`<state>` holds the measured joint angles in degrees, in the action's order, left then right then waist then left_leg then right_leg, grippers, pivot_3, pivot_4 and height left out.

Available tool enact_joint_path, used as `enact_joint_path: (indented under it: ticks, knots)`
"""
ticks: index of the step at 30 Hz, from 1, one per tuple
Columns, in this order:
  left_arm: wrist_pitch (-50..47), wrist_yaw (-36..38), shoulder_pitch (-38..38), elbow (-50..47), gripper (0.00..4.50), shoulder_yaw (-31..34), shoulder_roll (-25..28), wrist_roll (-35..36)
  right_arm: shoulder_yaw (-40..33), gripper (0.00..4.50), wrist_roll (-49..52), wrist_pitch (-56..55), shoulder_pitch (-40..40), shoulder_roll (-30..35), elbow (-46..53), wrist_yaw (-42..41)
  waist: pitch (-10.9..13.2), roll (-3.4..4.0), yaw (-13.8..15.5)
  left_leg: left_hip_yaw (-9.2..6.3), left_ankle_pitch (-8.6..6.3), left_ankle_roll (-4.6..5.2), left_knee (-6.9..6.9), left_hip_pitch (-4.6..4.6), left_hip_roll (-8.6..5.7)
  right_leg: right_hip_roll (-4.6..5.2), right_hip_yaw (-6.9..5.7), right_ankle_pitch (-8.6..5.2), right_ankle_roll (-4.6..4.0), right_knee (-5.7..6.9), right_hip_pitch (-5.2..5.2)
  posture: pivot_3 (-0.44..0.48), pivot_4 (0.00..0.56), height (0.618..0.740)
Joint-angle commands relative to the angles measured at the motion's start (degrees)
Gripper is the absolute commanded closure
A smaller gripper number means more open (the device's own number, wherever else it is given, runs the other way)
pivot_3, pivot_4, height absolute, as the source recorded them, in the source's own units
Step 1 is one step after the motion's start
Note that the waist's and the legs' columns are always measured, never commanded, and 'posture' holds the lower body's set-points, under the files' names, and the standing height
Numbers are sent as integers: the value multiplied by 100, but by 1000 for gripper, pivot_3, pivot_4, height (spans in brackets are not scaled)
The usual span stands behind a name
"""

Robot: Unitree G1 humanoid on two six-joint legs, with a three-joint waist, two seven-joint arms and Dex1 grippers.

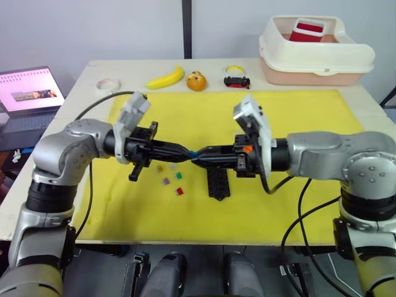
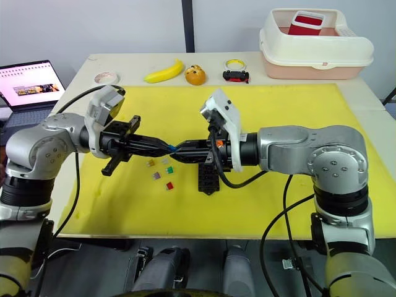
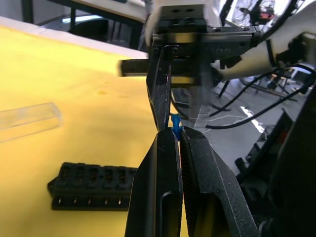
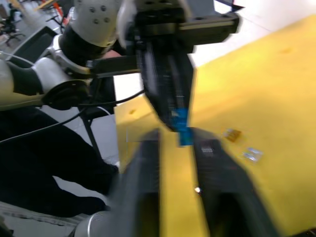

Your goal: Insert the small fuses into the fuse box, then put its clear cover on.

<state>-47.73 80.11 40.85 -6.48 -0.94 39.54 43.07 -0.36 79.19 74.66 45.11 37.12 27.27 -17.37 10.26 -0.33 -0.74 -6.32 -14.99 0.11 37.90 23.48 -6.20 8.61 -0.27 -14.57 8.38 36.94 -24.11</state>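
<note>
Midair, above the yellow mat, the two grippers meet tip to tip with a single blue fuse between them. Left gripper: fingers pressed narrow on the fuse, which sticks out past the tips. Right gripper: fingers parted a little around that same fuse, seemingly not yet clamped; blur in the right wrist view leaves contact uncertain. Judgement: a handover or re-grip, likely so the fuse ends up oriented for pushing into a slot, since a piece this small is hard to turn with one gripper alone.

Fuse box lies flat on the mat just below the right gripper, slots facing up, near enough for a short move down once the fuse is secured. Its slots look empty in the left wrist view, so insertion appears barely begun.

Remaining small fuses lie loose in a cluster on the mat beside the fuse box, on the left arm's side, touching neither gripper. Clear cover rests on the mat apart from the fuse box, presumably waiting for the last step.

Risk: the fuse could slip or twist if one gripper releases before the other closes.

Banana, a small orange item and a toy car sit along the tabletop's far edge, uninvolved.
</note>
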Motion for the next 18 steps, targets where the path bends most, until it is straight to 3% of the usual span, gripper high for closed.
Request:
enact_joint_path:
  ticks: [1,12,15,18]
  knots:
    - [139,24,77,-89,4500,8,34,18,-56,4476,199,-134,155,-3,134,-32,0,0,0,0,0,0,0,0,0,0,0,0,0,0,0,0,150,740]
    - [146,-32,105,-35,4500,-224,195,-215,24,4476,-35,-118,253,184,199,-163,0,0,-1,0,0,0,0,0,0,0,0,0,0,0,0,0,150,740]
    - [141,-80,133,-29,3603,-327,262,-310,161,4500,-314,-140,273,394,304,-412,1,0,2,1,0,0,0,0,-1,0,0,0,0,0,0,0,150,740]
    - [246,-56,98,-73,2131,-431,359,-451,318,4500,-721,-208,214,660,397,-787,1,-1,1,1,0,1,0,0,0,0,-1,0,0,0,0,0,150,740]
